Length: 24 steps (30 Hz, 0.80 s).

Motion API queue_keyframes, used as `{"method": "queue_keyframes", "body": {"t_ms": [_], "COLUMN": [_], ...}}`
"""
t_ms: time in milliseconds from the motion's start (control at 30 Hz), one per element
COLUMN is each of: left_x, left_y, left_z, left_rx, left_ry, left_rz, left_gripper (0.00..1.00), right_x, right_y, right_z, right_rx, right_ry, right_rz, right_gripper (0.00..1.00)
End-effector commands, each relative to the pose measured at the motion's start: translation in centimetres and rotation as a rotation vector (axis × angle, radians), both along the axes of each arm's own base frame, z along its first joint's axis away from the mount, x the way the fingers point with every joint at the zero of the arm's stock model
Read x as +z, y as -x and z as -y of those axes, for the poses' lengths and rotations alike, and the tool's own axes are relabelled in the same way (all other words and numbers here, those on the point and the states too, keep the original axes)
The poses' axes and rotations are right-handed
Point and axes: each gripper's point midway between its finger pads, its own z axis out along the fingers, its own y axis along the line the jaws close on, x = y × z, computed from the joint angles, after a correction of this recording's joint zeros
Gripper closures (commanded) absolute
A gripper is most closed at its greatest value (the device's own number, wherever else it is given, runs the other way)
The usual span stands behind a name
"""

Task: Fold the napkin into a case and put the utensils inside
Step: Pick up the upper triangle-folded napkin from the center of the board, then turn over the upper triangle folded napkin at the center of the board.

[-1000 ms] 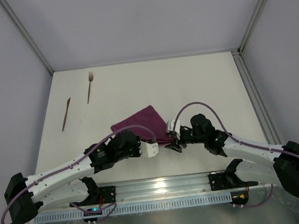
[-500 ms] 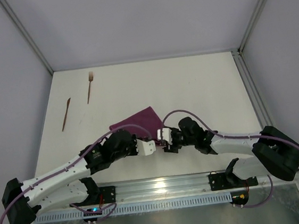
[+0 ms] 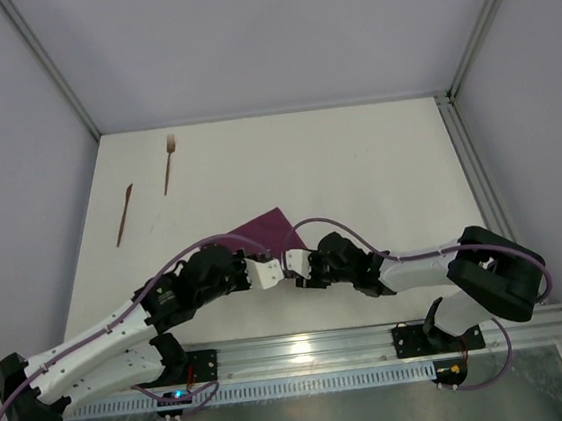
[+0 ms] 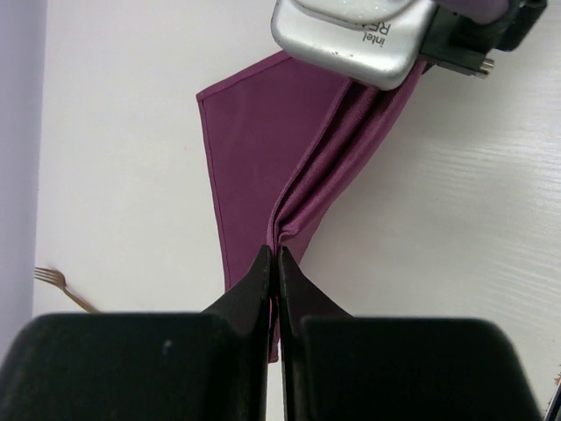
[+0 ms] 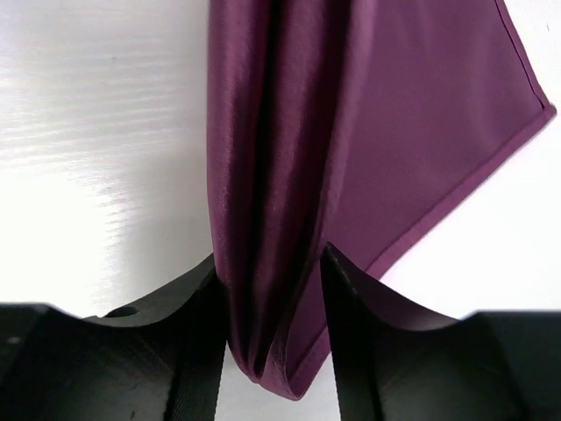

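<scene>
**A:** What else is on the desk (image 3: 377, 170) besides the cloth?

**B:** Only the two wooden pieces, off at the far left. The fork (image 3: 168, 162) lies farther back with its tines pointing away, and the knife (image 3: 125, 214) lies nearer and to its left. The two are apart from each other and well away from the napkin (image 3: 271, 229). Neither arm is near them.

**A:** Is anything blocking the view?

**B:** Yes. From above, both wrists meet over the napkin's near part and hide it, so only the far corner shows flat on the desk. From the left wrist, the right arm's silver camera housing (image 4: 351, 35) covers the far end of the fold.

**A:** Where is the napkin relative to each claw?

**B:** It sits near the middle of the desk, toward the arms, with a raised ridge of cloth gathered between them. The left claw (image 4: 273, 256) has its fingers pressed together on one end of that ridge, pinching the doubled edge. The rest of the cloth spreads flat to the left of it.

**A:** And the other?

**B:** The right claw (image 5: 272, 261) straddles the opposite end. Its fingers stand partly apart, with the bunched folds filling the gap and touching both pads. It is closing on the napkin, and a flat flap runs out to its right.
</scene>
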Motion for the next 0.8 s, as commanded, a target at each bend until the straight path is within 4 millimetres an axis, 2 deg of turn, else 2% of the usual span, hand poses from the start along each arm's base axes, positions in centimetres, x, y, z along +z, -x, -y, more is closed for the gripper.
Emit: {"method": "queue_keyframes", "body": {"t_ms": [0,200,233,333,367,500,633,667,733,767], "left_x": [1.6,2.0,2.2,3.0,3.2,5.5,8.8,10.1,11.1,12.1], "left_y": [0.0,-0.6,-1.0,-2.2,-2.7,-5.3,-7.6,-8.2,-8.8,-9.2], "left_z": [0.1,-0.4,-0.6,-1.2,-1.6,-3.2,-4.8,-5.5,-6.1,-6.5], "left_rx": [0.008,0.043,0.06,0.123,0.147,0.29,0.424,0.465,0.502,0.53], "left_ry": [0.049,0.052,0.052,0.057,0.054,0.089,0.14,0.151,0.159,0.172], "left_rz": [0.007,0.027,0.038,0.087,0.107,0.213,0.314,0.339,0.359,0.372], "left_gripper": [1.0,1.0,1.0,1.0,1.0,1.0,1.0,1.0,1.0,1.0], "right_x": [1.7,2.8,3.0,4.5,5.6,8.0,10.0,10.8,11.0,11.8], "right_y": [-1.3,-1.2,-1.0,-0.3,-0.3,0.8,1.5,1.2,1.4,0.8], "right_z": [-0.2,-0.3,-0.6,-2.1,-3.0,-5.7,-8.3,-9.2,-10.0,-11.0], "right_rx": [-0.096,-0.115,-0.11,-0.09,-0.081,-0.05,-0.07,-0.075,-0.114,-0.116], "right_ry": [-0.08,-0.101,-0.108,-0.163,-0.187,-0.291,-0.389,-0.403,-0.403,-0.411], "right_rz": [0.036,0.01,-0.002,-0.087,-0.109,-0.246,-0.423,-0.45,-0.549,-0.567], "right_gripper": [0.53,0.73,0.79,0.87,0.89,0.92,0.92,0.92,0.92,0.92]}}
